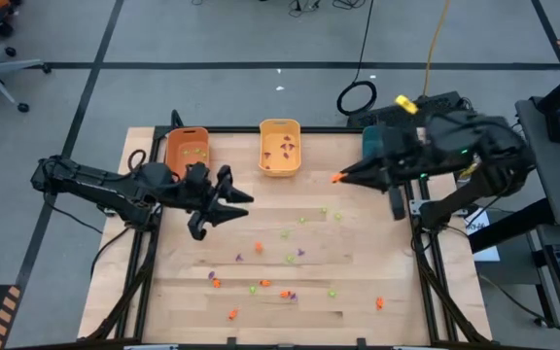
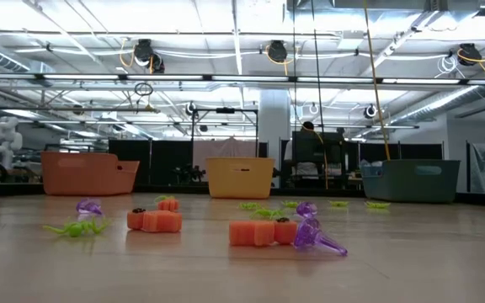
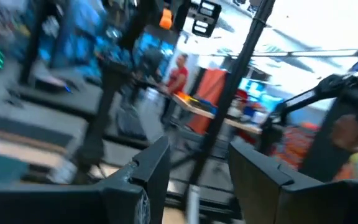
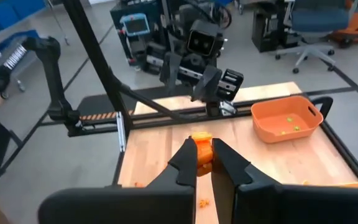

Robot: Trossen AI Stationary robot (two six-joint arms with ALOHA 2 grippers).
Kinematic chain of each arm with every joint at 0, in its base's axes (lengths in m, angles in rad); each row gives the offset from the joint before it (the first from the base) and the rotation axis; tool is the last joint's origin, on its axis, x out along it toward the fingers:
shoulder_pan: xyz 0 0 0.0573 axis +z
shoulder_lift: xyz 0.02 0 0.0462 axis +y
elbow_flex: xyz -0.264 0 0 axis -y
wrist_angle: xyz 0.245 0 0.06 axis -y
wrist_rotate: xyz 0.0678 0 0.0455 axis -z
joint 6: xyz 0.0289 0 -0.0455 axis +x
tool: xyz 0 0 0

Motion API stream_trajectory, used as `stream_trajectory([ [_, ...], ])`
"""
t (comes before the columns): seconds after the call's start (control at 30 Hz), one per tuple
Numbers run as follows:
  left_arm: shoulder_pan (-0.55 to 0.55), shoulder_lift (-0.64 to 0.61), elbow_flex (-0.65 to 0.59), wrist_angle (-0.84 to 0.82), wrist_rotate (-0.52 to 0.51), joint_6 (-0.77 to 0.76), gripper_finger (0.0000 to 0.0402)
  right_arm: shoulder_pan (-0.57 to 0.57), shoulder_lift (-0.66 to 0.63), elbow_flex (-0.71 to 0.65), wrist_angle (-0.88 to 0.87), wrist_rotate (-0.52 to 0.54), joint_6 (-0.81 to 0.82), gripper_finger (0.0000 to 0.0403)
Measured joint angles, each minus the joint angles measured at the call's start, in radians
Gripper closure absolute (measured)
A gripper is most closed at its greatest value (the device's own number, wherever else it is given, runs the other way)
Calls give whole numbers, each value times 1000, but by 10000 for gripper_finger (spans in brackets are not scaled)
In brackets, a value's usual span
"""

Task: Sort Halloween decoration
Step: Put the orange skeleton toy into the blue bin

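The right claw [image 1: 336,179] is pinching an orange trinket [image 4: 202,149], held in the air near the teal bin [image 1: 372,146]. It probably needs carrying to whichever bin is taking orange pieces. The left claw [image 1: 231,201] is hovering half open and empty beside the orange bin [image 1: 187,148]. Other trinkets [image 1: 261,286] are lying scattered on the wooden bench [image 1: 358,262]; a workshop is lying beyond.

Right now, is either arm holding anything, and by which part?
The right gripper pinches a small orange trinket at its lower part, the top poking above the jaws. The left gripper stands open, holding nothing.
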Motion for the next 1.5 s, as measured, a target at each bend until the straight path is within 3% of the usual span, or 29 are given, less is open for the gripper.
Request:
stream_trajectory([
  [0.17,0,0,0,36,-128,146,237,0,-16,0,-12,0,-32,400],
  [0.37,0,1,0,76,-270,156,237,-4,-22,0,-27,-3,-28,400],
  [0.47,-2,0,0,99,-302,156,237,-2,-31,0,-51,-5,-32,400],
  [0.7,-2,6,0,96,-365,156,237,-2,-131,-1,-302,22,2,401],
  [0.87,0,28,0,93,-395,161,237,-2,-226,-49,-268,32,-38,400],
  [1.03,1,52,0,90,-424,160,237,-2,-347,-244,-129,70,-42,400],
  [1.33,1,65,0,92,-448,153,237,-2,-608,-794,318,79,-25,398],
  [1.5,1,65,0,107,-449,153,237,-2,-707,-1027,552,79,55,398],
])
